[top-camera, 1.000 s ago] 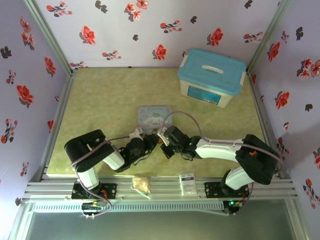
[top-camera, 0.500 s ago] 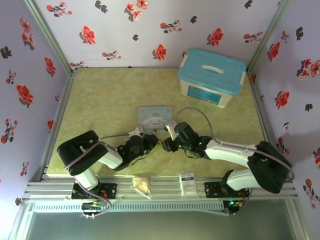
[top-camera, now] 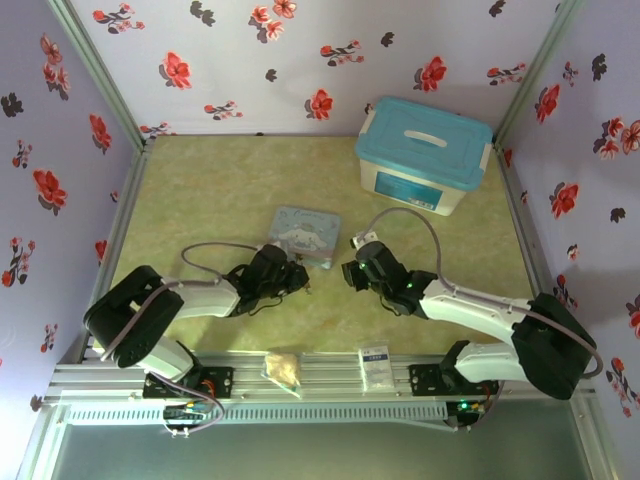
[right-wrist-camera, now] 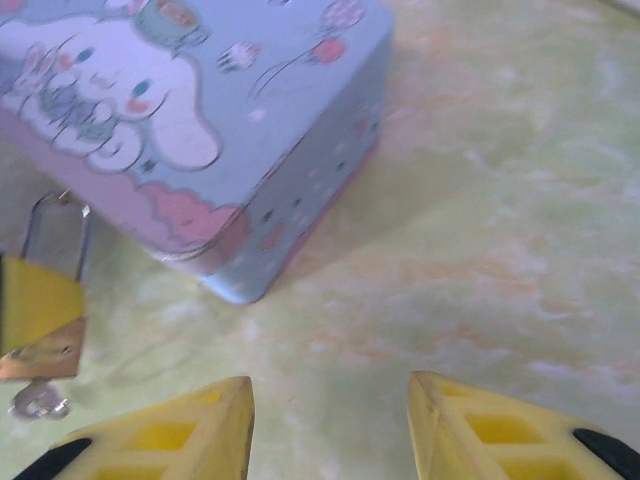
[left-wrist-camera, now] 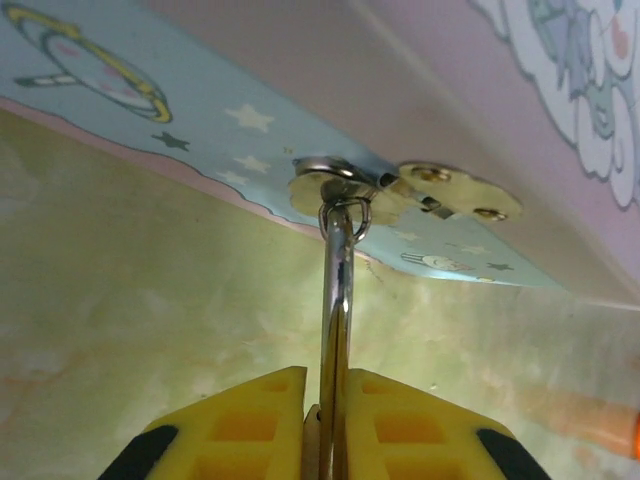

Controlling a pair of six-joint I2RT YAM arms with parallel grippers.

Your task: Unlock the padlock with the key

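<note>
Two arms: you had both low over the surface, just beside the cartoon tin.
Left gripper: jaws clamped together on the padlock, its silvery shackle pointing at the tin's side.
Right gripper: jaws apart over bare surface, near the padlock.
Key: touching the padlock's brass end; you couldn't tell whether it was seated.
Tin lid: white long-eared cartoon figure, stars, balloons.
Blue-lidded box: front label too small to read.
</note>
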